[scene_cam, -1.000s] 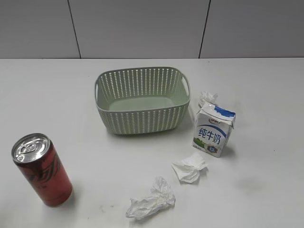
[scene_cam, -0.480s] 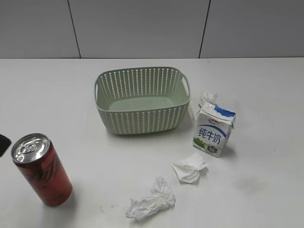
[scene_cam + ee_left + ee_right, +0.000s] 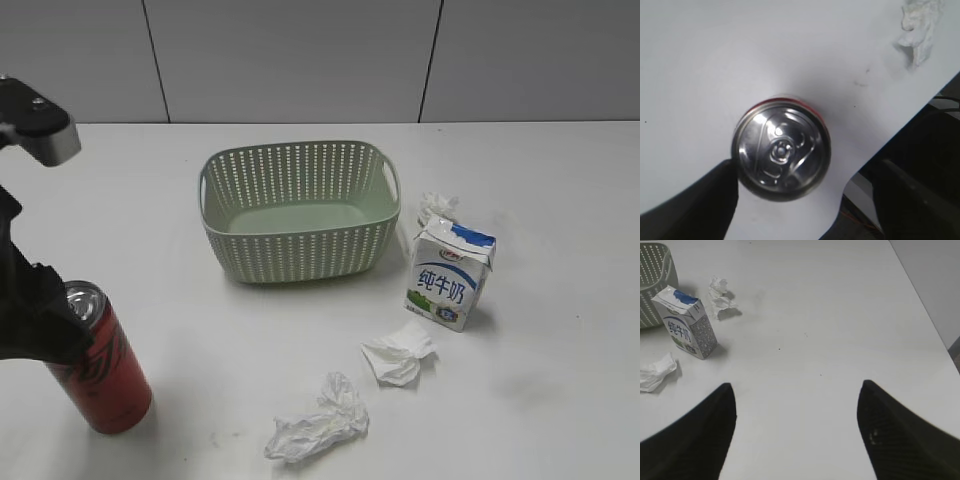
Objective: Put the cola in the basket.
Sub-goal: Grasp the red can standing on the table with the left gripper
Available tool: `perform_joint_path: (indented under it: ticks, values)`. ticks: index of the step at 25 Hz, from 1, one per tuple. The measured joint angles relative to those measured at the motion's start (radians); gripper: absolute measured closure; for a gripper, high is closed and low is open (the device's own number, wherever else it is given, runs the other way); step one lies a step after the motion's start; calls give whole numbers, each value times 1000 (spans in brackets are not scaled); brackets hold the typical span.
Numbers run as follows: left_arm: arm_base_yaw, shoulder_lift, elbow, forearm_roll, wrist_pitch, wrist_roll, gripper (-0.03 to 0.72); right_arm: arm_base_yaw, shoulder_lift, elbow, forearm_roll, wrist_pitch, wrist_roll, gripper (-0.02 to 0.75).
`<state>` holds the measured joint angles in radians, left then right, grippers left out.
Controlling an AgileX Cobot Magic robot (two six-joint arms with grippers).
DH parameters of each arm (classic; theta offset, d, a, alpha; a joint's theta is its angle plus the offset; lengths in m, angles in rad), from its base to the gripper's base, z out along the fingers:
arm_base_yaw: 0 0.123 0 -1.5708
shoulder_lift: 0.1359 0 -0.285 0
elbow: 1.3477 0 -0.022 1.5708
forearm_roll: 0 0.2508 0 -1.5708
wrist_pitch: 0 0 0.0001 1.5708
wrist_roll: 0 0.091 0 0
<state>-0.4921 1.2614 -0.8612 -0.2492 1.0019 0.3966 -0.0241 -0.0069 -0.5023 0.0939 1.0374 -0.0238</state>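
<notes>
The can [image 3: 100,370] stands upright at the near left of the desk [image 3: 560,200], well apart from the basket [image 3: 300,210]. The left end effector [image 3: 805,190] hangs over it, spread wide, one finger [image 3: 715,195] almost against the rim. A skewed descent could tip the slim can. The right end effector [image 3: 795,425] is wide and empty.
</notes>
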Motion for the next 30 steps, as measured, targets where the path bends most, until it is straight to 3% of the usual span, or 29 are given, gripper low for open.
perform_joint_path:
  ticks: [13, 19, 30]
  values:
    - [0, 179, 0, 37, -82, 0, 53, 0, 0, 0, 0, 0, -1, 167]
    - [0, 202, 0, 33, -82, 0, 152, 0, 0, 0, 0, 0, 0, 167]
    - [0, 205, -31, 32, -43, 0, 154, 0, 0, 0, 0, 0, -1, 167]
